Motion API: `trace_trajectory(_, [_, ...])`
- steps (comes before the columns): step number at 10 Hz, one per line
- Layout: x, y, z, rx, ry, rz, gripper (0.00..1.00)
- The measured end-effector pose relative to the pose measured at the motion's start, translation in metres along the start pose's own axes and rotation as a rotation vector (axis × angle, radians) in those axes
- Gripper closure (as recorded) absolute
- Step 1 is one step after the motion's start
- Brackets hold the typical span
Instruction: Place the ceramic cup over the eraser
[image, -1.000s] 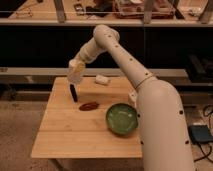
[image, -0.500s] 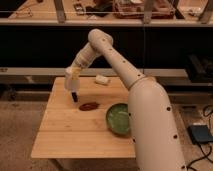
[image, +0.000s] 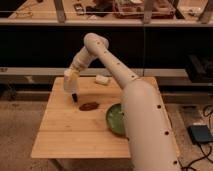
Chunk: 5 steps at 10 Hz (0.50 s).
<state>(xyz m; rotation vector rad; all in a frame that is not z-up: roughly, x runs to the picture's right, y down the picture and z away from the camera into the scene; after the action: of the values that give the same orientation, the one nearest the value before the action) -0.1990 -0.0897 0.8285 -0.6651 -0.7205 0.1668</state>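
- Ceramic cup (image: 70, 81) — held in gripper (image: 71, 85), fingers closed on it, near desk's (image: 65, 125) far-left corner.
- Eraser (image: 74, 97) — directly beneath.
- Step: lowering; next, release squarely over eraser.

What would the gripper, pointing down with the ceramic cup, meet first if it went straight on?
Probably the eraser. The gripper hangs over the table's far left part, the ceramic cup at its tip, and the black bar stands just beneath; depth is uncertain.
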Motion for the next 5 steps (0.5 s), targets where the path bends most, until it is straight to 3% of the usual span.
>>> trace_trajectory(3, [0.003, 0.004, 0.014, -0.013, -0.001, -0.009, 1.00])
trace_trajectory(4, [0.007, 0.006, 0.019, -0.017, 0.001, -0.014, 0.96])
trace_trajectory(5, [0.015, 0.010, 0.026, -0.023, 0.006, -0.028, 0.83])
